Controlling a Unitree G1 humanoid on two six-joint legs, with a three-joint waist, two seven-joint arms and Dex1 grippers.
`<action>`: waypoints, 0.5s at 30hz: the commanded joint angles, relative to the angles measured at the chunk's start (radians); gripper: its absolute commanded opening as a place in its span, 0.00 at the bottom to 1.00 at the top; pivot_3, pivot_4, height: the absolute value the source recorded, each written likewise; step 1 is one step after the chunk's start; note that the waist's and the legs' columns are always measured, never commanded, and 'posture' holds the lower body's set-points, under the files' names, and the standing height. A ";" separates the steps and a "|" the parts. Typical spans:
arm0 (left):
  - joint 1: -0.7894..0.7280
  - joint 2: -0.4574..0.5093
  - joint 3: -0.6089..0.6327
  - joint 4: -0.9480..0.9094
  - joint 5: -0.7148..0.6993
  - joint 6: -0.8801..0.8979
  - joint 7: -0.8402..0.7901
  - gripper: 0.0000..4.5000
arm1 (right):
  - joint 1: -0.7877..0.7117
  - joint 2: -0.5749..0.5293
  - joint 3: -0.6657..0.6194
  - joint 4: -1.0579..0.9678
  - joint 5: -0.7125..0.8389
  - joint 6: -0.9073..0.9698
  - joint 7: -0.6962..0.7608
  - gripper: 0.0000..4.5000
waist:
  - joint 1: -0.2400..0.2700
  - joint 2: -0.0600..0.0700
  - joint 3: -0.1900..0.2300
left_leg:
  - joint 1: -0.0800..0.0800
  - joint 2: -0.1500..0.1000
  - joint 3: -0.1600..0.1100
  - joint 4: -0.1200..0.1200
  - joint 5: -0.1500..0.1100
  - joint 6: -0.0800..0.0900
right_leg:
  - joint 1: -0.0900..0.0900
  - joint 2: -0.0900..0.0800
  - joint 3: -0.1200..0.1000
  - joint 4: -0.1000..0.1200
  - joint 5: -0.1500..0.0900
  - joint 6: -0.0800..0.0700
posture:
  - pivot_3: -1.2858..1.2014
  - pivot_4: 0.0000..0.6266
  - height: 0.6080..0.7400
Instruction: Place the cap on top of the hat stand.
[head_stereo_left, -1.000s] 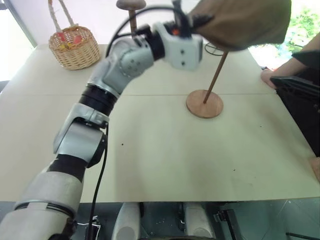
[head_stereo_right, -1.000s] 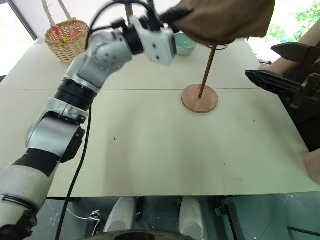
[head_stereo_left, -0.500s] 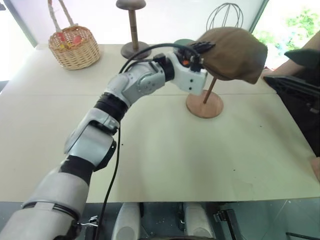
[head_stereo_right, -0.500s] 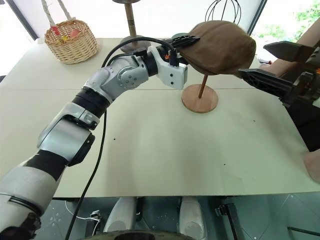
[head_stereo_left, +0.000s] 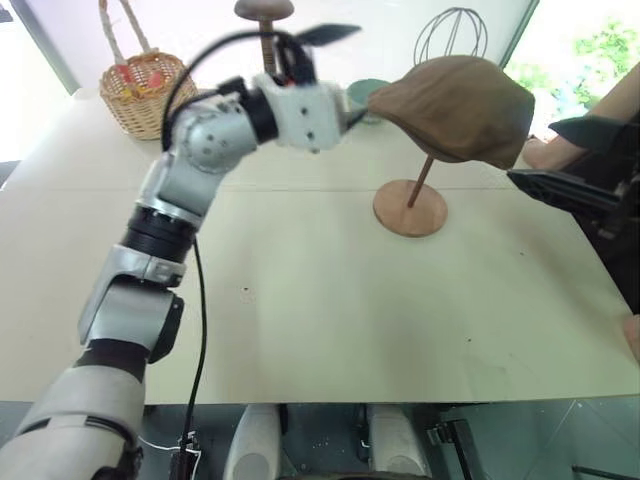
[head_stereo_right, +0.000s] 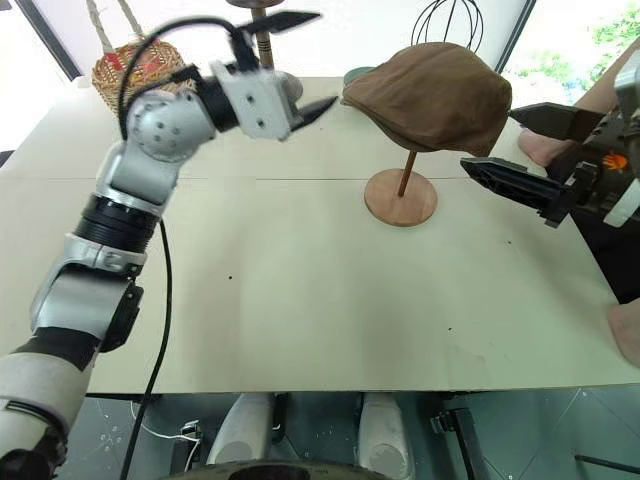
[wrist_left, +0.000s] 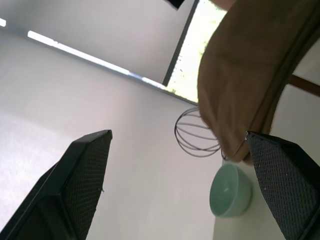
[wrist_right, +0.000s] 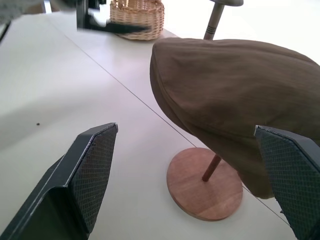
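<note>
The brown cap (head_stereo_left: 455, 105) sits on top of the hat stand. Below the cap I see the thin slanted stem (head_stereo_left: 422, 176) and the round wooden base (head_stereo_left: 410, 208). My left gripper (head_stereo_left: 340, 78) hangs open just left of the cap's edge, with nothing between its fingers. In the left wrist view the cap (wrist_left: 250, 75) lies beyond the spread fingertips. My right gripper (head_stereo_right: 488, 138) is open to the right of the stand, pointing at it, clear of the cap. The right wrist view shows the cap (wrist_right: 240, 95) over the base (wrist_right: 205, 182).
A wicker basket (head_stereo_left: 150, 90) stands at the table's far left. A dark turned-wood stand (head_stereo_left: 265, 40), a green bowl (head_stereo_left: 365, 92) and a wire head form (head_stereo_left: 450, 35) line the far edge. A person's arm (head_stereo_left: 610, 100) rests at the right.
My left gripper has opened, let go of the cap and drawn away to the left. The cap has come down from mid-air and now rests on the hat stand.
</note>
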 joint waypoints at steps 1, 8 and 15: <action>-0.058 0.036 0.148 -0.017 -0.321 0.406 -0.249 0.99 | -0.011 -0.026 0.029 -0.049 -0.051 -0.045 -0.013 1.00 | -0.002 0.000 0.000 | 0.000 0.000 0.000 0.000 0.000 0.000 | 0.000 0.000 0.000 0.000 0.000 0.000 | 0.52 0.24 0.91; -0.152 0.283 0.228 -0.032 -0.707 1.118 -0.724 0.99 | -0.163 -0.058 0.260 -0.202 -0.142 -0.064 -0.150 1.00 | -0.029 0.001 0.001 | 0.000 0.000 -0.002 -0.002 0.000 0.000 | -0.003 0.001 0.000 0.004 -0.001 0.002 | 0.52 0.24 0.91; -0.179 0.460 0.066 -0.023 -0.790 1.225 -0.989 0.99 | -0.496 0.046 0.654 -0.269 -0.347 0.006 -0.333 1.00 | -0.030 0.001 0.001 | 0.000 0.000 -0.002 -0.002 0.000 0.000 | -0.002 0.000 0.000 0.002 -0.002 -0.001 | 0.52 0.24 0.91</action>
